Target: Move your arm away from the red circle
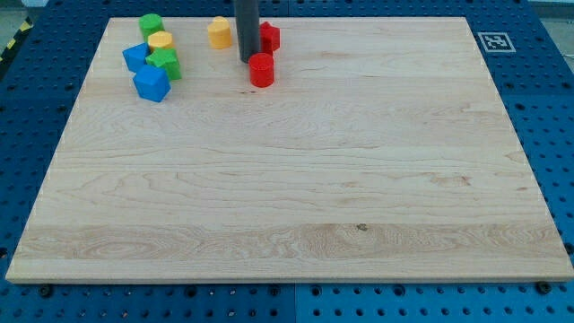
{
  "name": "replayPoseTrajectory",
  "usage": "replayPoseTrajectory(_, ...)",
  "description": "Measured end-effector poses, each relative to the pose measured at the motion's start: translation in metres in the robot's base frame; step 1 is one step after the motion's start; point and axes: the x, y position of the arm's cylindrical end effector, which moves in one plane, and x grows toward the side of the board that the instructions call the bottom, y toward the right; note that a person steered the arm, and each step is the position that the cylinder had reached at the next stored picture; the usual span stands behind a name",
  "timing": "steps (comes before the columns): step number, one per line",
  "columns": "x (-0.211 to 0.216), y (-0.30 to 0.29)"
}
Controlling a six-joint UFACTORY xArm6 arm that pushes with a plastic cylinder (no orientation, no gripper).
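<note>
The red circle (262,69), a short red cylinder, stands on the wooden board (296,179) near the view's top, left of centre. My tip (247,59) sits just to its upper left, almost touching it. A second red block (268,37) is partly hidden behind the rod, above the circle. A yellow block (219,31) lies left of the rod.
A cluster sits at the view's top left: a green block (150,24), a yellow cylinder (160,40), a green block (166,63), a blue block (135,57) and a blue cube (152,83). A marker tag (491,41) is at the board's top right corner.
</note>
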Motion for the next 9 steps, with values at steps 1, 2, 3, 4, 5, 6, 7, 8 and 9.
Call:
replayPoseTrajectory(1, 0.033, 0.001)
replayPoseTrajectory(2, 0.071, 0.007)
replayPoseTrajectory(3, 0.1, 0.009)
replayPoseTrajectory(4, 0.128, 0.021)
replayPoseTrajectory(5, 0.128, 0.037)
replayPoseTrajectory(6, 0.122, 0.064)
replayPoseTrajectory(7, 0.093, 0.078)
replayPoseTrajectory(8, 0.086, 0.079)
replayPoseTrajectory(9, 0.124, 0.098)
